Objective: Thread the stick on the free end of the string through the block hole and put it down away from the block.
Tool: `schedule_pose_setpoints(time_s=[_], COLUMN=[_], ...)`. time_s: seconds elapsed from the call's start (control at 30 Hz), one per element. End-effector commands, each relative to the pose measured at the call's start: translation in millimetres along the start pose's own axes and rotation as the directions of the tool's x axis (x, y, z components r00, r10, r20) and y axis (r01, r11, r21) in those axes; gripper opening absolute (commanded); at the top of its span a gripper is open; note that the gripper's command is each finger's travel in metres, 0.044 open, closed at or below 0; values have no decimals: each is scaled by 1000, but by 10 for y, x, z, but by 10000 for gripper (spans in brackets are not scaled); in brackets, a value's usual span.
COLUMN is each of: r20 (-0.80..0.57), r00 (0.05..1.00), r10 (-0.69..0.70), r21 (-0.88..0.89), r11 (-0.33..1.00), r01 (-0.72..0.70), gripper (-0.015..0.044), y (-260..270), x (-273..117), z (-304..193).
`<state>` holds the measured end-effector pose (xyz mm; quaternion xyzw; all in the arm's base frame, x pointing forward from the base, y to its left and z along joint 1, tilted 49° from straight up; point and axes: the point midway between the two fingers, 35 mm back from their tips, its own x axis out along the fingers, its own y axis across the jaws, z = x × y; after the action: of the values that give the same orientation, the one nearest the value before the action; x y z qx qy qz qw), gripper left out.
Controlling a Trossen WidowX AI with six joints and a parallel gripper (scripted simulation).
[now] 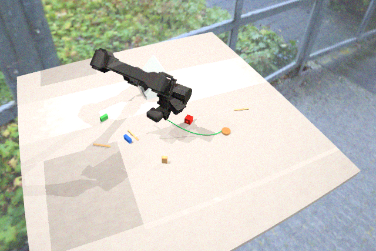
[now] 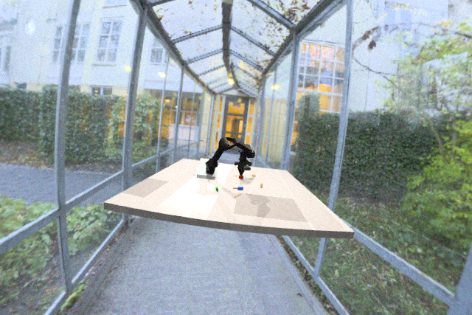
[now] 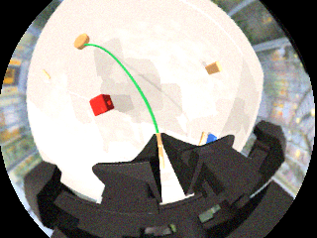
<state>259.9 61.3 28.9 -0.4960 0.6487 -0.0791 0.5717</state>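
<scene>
The block is a red cube (image 1: 188, 119) (image 2: 240, 177) (image 3: 101, 105) with a small hole in one side, standing on the table. My gripper (image 1: 165, 117) (image 3: 158, 135) is shut on the thin wooden stick (image 3: 159, 146), left of the block in the top view and clear of it. In the wrist view the stick shows between the fingertips; its far part is hidden by the fingers. The green string (image 1: 194, 133) (image 3: 136, 84) runs from the stick's tip in a curve beside the block to the round wooden button (image 1: 225, 130) (image 3: 81, 41). It does not pass through the hole.
A blue block (image 1: 127, 138) lies beside a loose stick (image 1: 133, 135). Another loose stick (image 1: 101, 145) and a green block (image 1: 103, 117) lie farther left. A small orange-brown block (image 1: 164, 159) stands toward the front. A third stick (image 1: 241, 109) lies beyond the button.
</scene>
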Motion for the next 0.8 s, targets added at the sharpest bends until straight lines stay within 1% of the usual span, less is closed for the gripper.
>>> schedule_pose_setpoints(time_s=[0.0, 0.77], r20=[0, 3], r00=[1000, 1000], r10=[0, 2], r21=[2, 311], r11=[1000, 950], r01=[0, -3], gripper=[0, 0], y=[0, -47], x=[0, -40], z=[2, 289])
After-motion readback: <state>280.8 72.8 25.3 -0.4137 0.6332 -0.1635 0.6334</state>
